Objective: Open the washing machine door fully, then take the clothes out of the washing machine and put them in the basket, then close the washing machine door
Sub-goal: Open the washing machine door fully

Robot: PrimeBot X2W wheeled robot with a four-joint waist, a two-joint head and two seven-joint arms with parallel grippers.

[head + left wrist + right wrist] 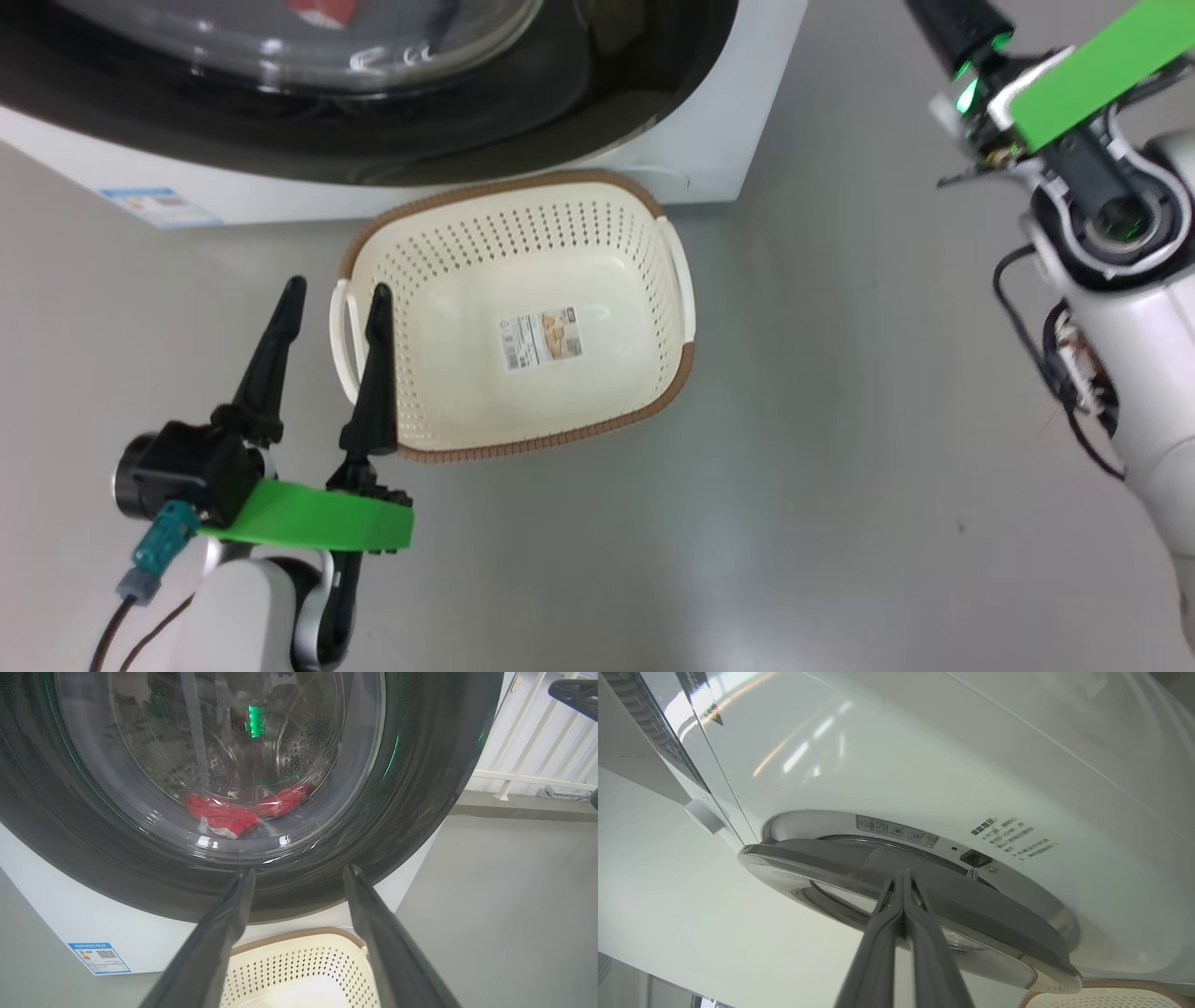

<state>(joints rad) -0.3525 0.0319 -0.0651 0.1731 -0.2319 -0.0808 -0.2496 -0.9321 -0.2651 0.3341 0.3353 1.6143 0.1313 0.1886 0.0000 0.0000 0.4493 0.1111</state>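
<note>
The washing machine (714, 140) stands at the top of the head view, and its door (607, 93) has a black rim and bulging glass. Through the glass of the door (420, 812) the red clothes (224, 816) lie low in the steel drum. The empty basket (523, 327) sits on the floor right in front. My left gripper (336, 297) is open beside the basket's left handle, holding nothing. My right gripper (903, 876) is shut, its tips at the edge of the door (971, 914). That edge stands slightly off the machine front (924, 765), and the latch slot (976, 857) shows.
Bare grey floor (840, 467) spreads right of the basket. A blue label (159, 205) marks the machine's lower front. A white railing (537, 765) stands beyond the machine's right side. My right forearm (1111, 280) hangs at the right of the head view.
</note>
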